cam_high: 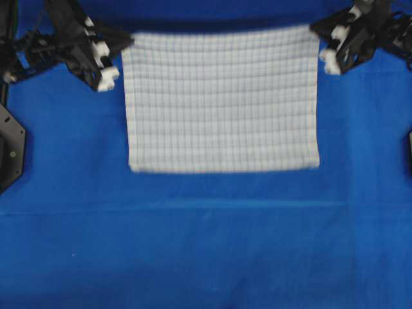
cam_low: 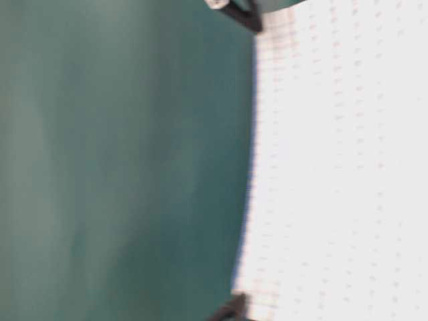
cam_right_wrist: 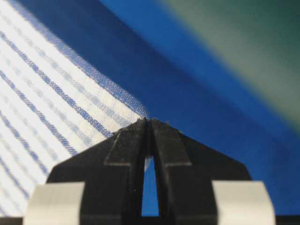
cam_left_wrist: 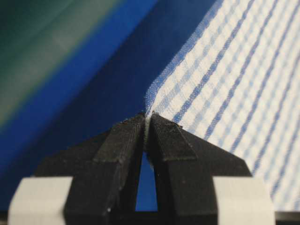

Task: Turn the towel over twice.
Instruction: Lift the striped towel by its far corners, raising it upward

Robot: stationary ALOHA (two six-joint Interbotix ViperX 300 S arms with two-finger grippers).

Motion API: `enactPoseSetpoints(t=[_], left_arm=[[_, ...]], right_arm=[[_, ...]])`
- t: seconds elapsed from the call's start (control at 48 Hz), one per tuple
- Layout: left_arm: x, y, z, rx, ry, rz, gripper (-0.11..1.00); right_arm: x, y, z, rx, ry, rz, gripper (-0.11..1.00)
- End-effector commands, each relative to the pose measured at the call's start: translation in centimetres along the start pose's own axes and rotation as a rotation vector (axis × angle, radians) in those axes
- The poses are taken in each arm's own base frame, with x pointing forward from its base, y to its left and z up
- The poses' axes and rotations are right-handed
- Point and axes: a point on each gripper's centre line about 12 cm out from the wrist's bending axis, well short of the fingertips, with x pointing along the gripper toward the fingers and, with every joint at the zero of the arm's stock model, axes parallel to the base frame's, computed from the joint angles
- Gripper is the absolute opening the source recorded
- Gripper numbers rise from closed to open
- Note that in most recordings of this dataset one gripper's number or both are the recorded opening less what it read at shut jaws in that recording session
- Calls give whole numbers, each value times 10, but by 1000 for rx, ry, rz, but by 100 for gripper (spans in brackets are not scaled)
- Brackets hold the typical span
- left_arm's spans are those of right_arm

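The towel (cam_high: 222, 103) is spread over the far middle of the table, its faint checked face showing from overhead. My left gripper (cam_high: 127, 42) sits at the towel's far left corner. In the left wrist view its black jaws (cam_left_wrist: 146, 117) are shut on that corner, and blue-striped towel (cam_left_wrist: 234, 79) stretches away to the right. My right gripper (cam_high: 315, 27) is at the far right corner. Seen from the right wrist, it (cam_right_wrist: 149, 121) is pinched shut on that corner, with striped towel (cam_right_wrist: 42, 103) running off to the left. From table level the towel (cam_low: 334, 167) is a bright white sheet.
A large plain blue cloth (cam_high: 206, 244) covers the table around and in front of the towel. Dark arm bases stand at the left edge (cam_high: 9, 148) and right edge (cam_high: 409, 151). A green backdrop (cam_low: 120, 167) stands behind the table.
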Motion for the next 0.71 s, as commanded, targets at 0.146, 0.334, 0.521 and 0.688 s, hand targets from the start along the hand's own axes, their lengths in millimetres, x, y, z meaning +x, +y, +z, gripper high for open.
enactPoseSetpoints(t=[0.146,0.334,0.521,0.688], left_arm=[[-27,3,64,86,-219,21,3],[-45,3,85,108,-309,27,3],[-61,0,99,115,-375,22,3],[-67,-3,106,120,-399,11,3]], right_arm=[[-40,-3,66,-47,-163,-16,5],[-73,-1,97,-66,-226,-19,5],[-99,1,114,-73,-261,-18,5],[-113,3,120,-76,-290,-13,5]])
